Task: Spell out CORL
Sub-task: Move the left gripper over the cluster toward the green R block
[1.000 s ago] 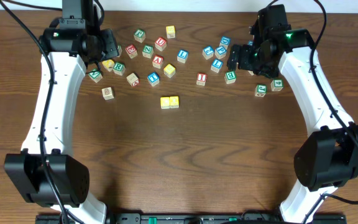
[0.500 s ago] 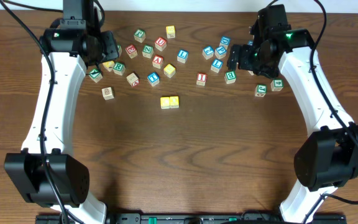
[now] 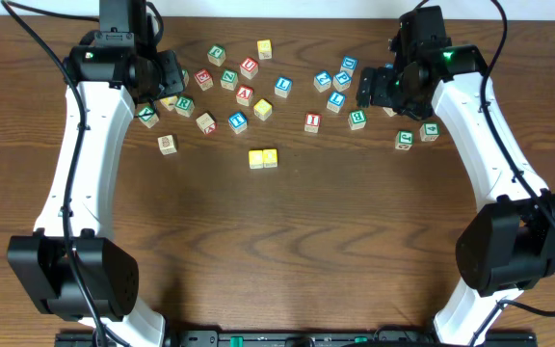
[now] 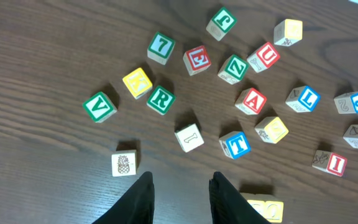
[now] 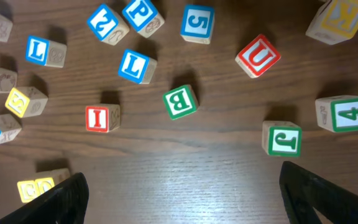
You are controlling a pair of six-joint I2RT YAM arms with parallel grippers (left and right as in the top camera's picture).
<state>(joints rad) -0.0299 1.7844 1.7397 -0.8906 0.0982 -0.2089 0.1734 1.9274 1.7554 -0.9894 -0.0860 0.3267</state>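
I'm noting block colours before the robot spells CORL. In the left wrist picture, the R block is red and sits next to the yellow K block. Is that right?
Not quite. The R block is green, not red, as the left wrist view shows. It does sit next to the yellow K block.

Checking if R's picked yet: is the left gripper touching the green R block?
Apart. The left wrist view shows the green R block well ahead of the left gripper, a plain gap between.
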